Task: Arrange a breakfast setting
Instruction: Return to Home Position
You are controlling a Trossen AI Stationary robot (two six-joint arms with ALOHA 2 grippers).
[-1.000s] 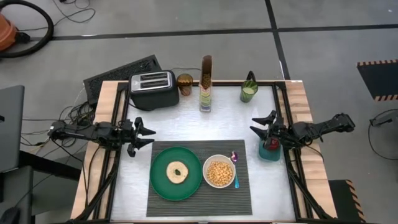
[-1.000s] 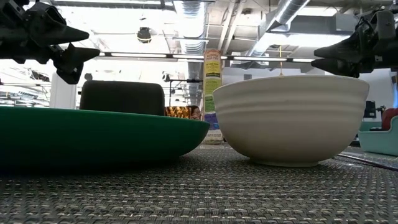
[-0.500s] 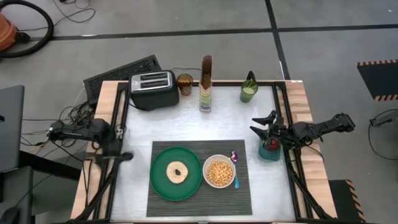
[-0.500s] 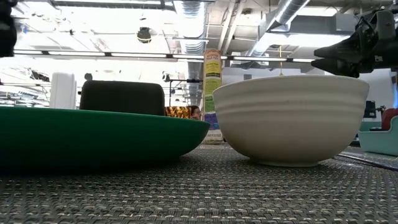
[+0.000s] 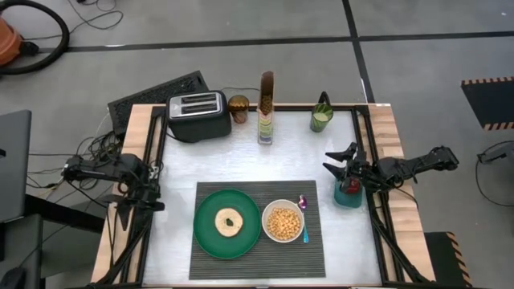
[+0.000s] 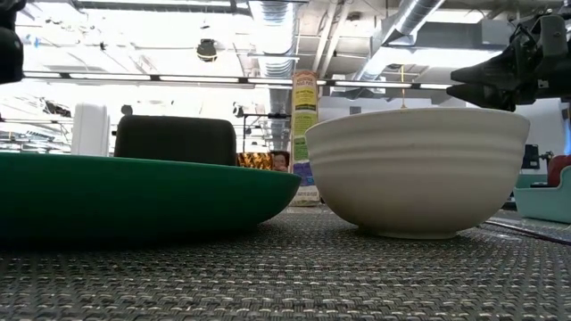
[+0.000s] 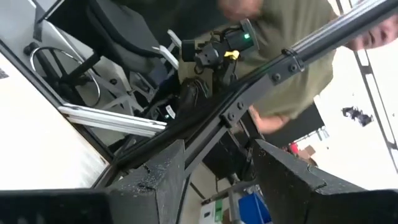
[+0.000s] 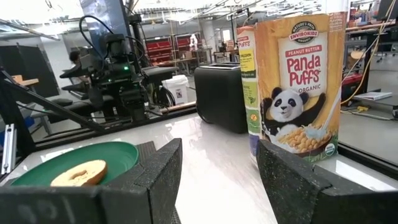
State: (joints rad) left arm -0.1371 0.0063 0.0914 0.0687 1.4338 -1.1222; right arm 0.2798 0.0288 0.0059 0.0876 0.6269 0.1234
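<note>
Now the placemat [image 5: 253, 261] lies at the tabletop's [image 5: 241, 156] near edge, carrying the plate [image 5: 205, 231] with the bagel [image 5: 229, 221], the bowl [image 5: 266, 218] of cereal [image 5: 283, 223] and the spoon [image 5: 303, 217] just beside it. Well apart, the left gripper [image 5: 128, 210] hangs over the left edge and the right gripper [image 5: 334, 161] by the right edge, both spread and empty.

Mat [image 5: 313, 241] lies between left pincer [image 5: 128, 215] and right pincer [image 5: 329, 162]. On it, from the left pincer toward the right: plate [image 5: 205, 241] bearing bagel [image 5: 229, 221], bowl [image 5: 267, 215] holding cereal [image 5: 283, 224], spoon [image 5: 303, 217]. Toaster [image 5: 197, 115] and box [image 5: 266, 108] stand behind both pincers. Teal container lies partly under the right pincer.
</note>
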